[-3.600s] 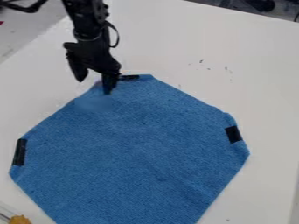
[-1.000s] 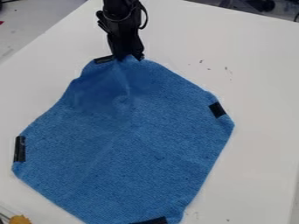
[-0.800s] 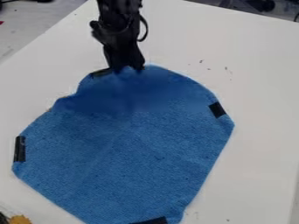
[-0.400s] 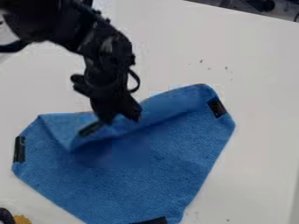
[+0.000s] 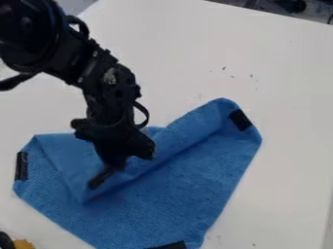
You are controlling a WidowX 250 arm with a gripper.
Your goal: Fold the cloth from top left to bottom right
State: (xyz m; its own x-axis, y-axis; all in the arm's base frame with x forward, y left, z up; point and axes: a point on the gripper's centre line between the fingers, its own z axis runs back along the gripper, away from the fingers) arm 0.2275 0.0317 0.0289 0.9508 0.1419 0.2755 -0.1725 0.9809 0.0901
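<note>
Claw (image 5: 123, 161) w/ pt.-folded cloth (image 5: 170, 197) right underneath.

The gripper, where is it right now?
In the camera view, the gripper is left of centre, at the folded part of the blue cloth, next to a black strip.

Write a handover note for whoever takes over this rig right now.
Gripper: over the middle-left of the cloth, holding its turned-over upper part.
Cloth: on the white table, dark patches at its left, right and bottom edges.
Done: upper part partly folded over.
Left: probably bring the held part on toward the bottom patch, lay it flat, let go, then back off.
</note>
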